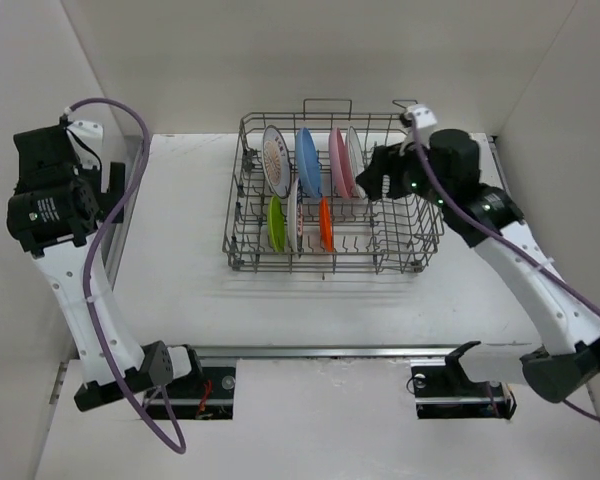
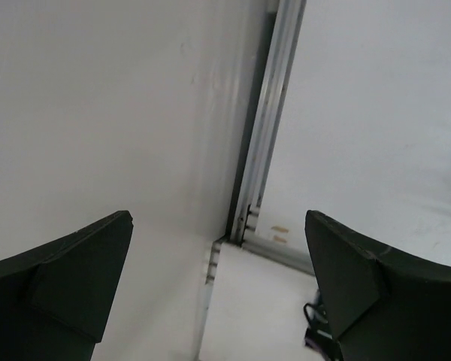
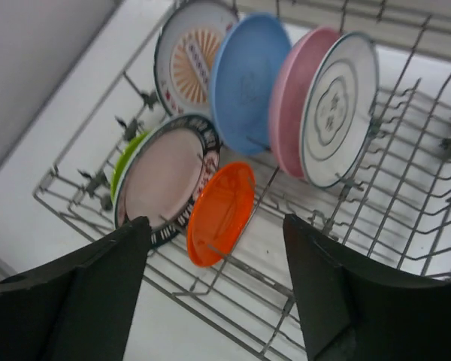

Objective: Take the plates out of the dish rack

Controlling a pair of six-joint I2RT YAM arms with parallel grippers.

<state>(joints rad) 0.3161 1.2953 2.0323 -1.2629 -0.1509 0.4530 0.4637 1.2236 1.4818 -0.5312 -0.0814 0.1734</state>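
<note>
The right claw (image 3: 214, 226) hung released, its two fingers spread wide and holding nothing, over the right part of the rack (image 1: 320, 268). In its wrist view, the orange plate (image 3: 222, 210) stood just ahead of the gap between the fingers, on edge among the tines. Left of it stood a dark-rimmed white plate (image 3: 165, 177), with the lime one (image 3: 128, 162) behind that. Farther out ran a second row: a white plate with an orange sunburst (image 3: 192, 64), a blue one (image 3: 248, 79), a pink one (image 3: 293, 98) and a grey-patterned white one (image 3: 338, 109), the last two close together. All seven were in the rack, which sat on the table (image 1: 180, 280).

The left claw (image 2: 218, 218) was also released and empty, raised at the table's left edge, well apart from the rack. Past its fingers lay a white wall (image 2: 98, 113), a metal rail (image 2: 267, 128) and the white table top.
</note>
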